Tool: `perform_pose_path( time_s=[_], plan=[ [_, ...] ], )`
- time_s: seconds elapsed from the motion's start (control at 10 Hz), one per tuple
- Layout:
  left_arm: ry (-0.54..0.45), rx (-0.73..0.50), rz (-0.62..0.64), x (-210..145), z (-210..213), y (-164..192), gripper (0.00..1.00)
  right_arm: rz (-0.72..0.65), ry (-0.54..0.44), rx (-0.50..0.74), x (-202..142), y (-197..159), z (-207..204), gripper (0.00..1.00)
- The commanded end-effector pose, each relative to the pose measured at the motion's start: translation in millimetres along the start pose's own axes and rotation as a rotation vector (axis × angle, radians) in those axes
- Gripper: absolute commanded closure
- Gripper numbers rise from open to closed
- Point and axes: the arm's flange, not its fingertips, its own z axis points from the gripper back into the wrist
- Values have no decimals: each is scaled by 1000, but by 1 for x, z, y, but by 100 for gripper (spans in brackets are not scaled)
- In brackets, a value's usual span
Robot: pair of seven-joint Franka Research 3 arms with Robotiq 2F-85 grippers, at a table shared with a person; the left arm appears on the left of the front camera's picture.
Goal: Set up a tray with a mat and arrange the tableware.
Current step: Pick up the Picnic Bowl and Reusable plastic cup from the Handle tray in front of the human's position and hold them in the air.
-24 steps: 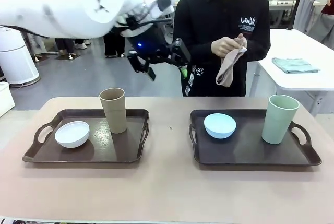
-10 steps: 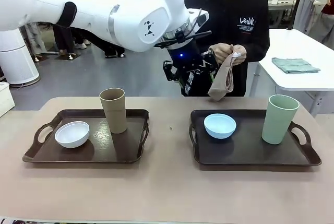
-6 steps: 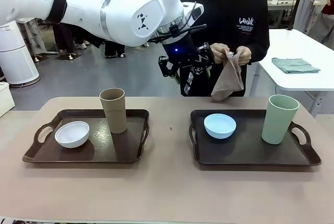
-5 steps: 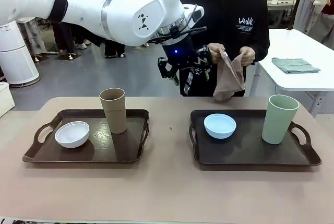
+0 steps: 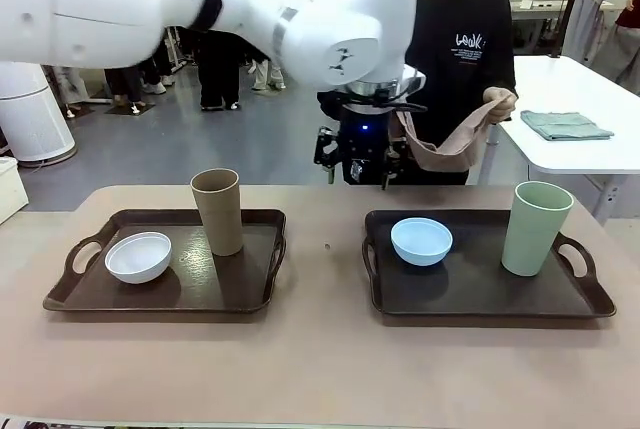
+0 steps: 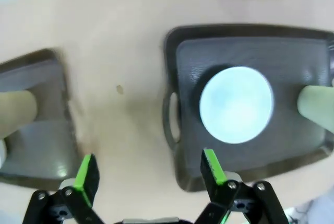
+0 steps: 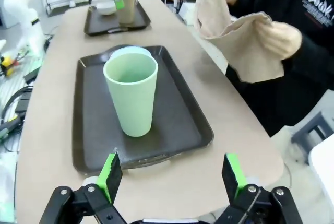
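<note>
While released, left claw (image 6: 148,166), right claw (image 7: 172,172): two trays (image 5: 230,287) (image 5: 470,291), two bowls (image 5: 139,255) (image 5: 421,240), two cups (image 5: 218,211) (image 5: 535,228).

The beige, matte worktop (image 5: 320,369) is carrying two items directly. A dark brown rectangular tray with cut-out handles (image 5: 225,284) is lying flat on the robot's left half. A second dark brown tray of the same shape (image 5: 470,289) is lying flat on the right half. Both are sitting with their long sides running along the near edge, roughly level with each other and well apart. A small dark speck (image 5: 327,246) is sitting on the strip of worktop between them. Beige surface is showing on every side of both trays.
</note>
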Motion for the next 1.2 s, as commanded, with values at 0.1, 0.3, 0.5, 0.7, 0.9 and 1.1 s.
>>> perform_pose_path(
  time_s=[0.1,0.3,0.5,0.7,0.9,1.1],
  plan=[
    [0,0,0,0,0,0,0,0,0,0,0,0,0,0],
    [0,0,0,0,0,0,0,0,0,0,0,0,0,0],
    [0,0,0,0,0,0,0,0,0,0,0,0,0,0],
    [29,-37,-3,15,-9,-5,0,3,8,92,-5,0,-20,0],
    [18,-117,80,25,-13,-14,0,5,-5,239,-7,4,-60,0],
    [16,-140,126,26,-28,-30,0,-9,-23,319,-9,14,-92,0]
  ],
)
